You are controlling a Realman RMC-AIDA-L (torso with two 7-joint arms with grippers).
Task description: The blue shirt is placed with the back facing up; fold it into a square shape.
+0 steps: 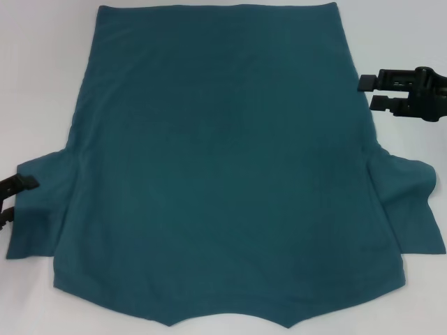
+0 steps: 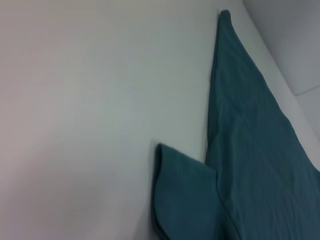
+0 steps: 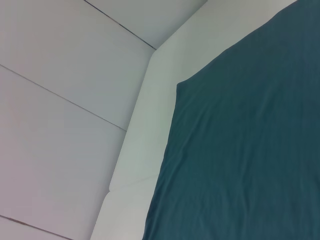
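Shirt flat, back up, no fold made yet

The blue shirt (image 1: 223, 160) lies spread on the white table (image 1: 42, 84), plain side up, its long way running from near to far, with the collar end near the robot and the hem far away. The left gripper (image 1: 10, 199) sits at the left sleeve (image 1: 38, 209), right at its edge, and its two fingers look a little apart with nothing between them. The right gripper (image 1: 370, 93) is just beside the shirt's right edge, farther back, also a little apart and holding nothing. The left one looks nearer to a sleeve, so that side may fold in first. There is bare table on both sides to move in.
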